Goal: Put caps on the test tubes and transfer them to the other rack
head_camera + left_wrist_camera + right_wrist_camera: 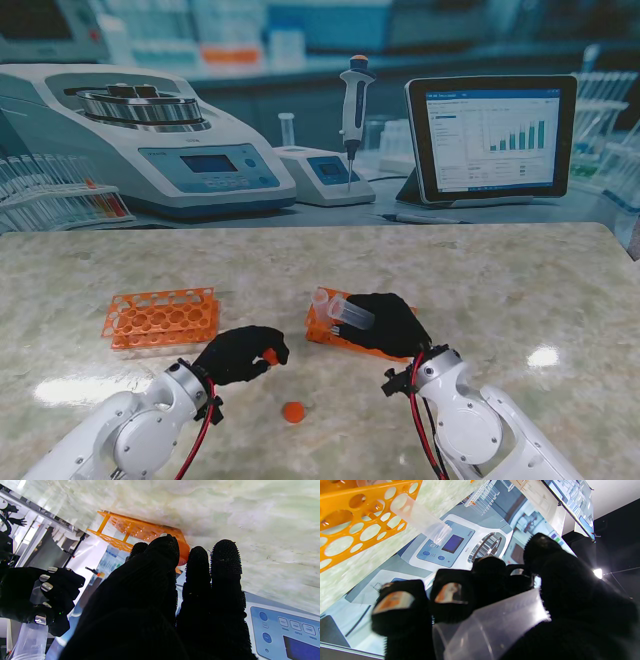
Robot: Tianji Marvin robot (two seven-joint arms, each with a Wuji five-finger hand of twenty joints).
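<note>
Nearest to me in the stand view are both white arms, rising from the lower corners. On the marble desk [500, 280], the left hand [238, 353] is curled, and its fingers pinch a small orange cap [270, 355] at their tips. A second orange cap [293, 411] lies loose on the desk, at about 5 o'clock from this hand. The right hand [392, 322] is closed around a clear test tube [352, 313], whose open end points to about 10 o'clock. This hand sits over a tilted orange rack [335, 337], where another clear tube [321, 300] stands. An empty orange rack [162, 318] lies at 10 o'clock from the left hand, well apart from the other rack.

From the left wrist, the black fingers [225, 562] are close together, and the orange cap [184, 552] shows between thumb and fingertips. The tilted orange rack [140, 530] is beyond them, and the right hand [37, 597] appears at the side.

From the right wrist, the fingers [450, 595] wrap tightly around the clear test tube [492, 627]. The tilted orange rack [352, 522] is just beside, with the other tube [420, 520] leaning through it.
</note>
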